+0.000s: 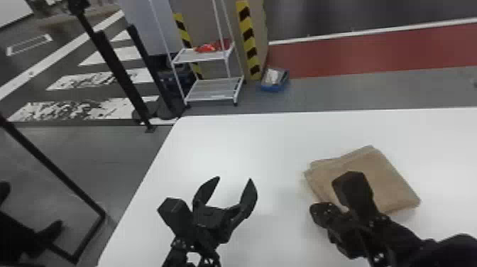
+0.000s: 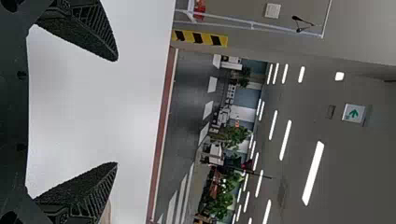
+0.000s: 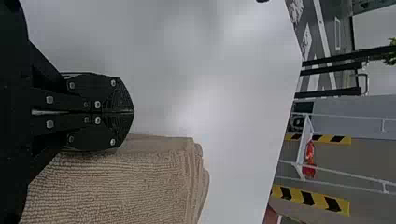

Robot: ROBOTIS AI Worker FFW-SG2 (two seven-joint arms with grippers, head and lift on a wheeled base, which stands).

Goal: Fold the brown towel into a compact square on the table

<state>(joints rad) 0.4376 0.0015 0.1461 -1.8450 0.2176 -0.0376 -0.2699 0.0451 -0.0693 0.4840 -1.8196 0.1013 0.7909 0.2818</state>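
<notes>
Here the brown towel [image 1: 387, 177] lies at right on the table [image 1: 227, 149], right edge slanting to lower right, long axis unclear, layered, ribbed. Left claw [image 1: 234, 179] gapes, lower centre; right claw [image 1: 320, 213] is clenched, lower right.

Count, table as reference. One table [image 1: 248, 142] is seen. On it, one brown towel [image 1: 383, 174] is counted. Above it, two grippers are counted: one left gripper [image 1: 235, 178], one right gripper [image 1: 321, 213]. Two fingers [image 1: 249, 197] are fitted per gripper, four in total. Beyond the table, one rack [image 1: 204, 56] is seen, two shelves [image 1: 214, 91] included. Also logged beyond the table: two striped strips [image 1: 251, 49], one blue bin [image 1: 274, 87], one green-arrow sign [image 2: 354, 113].
</notes>
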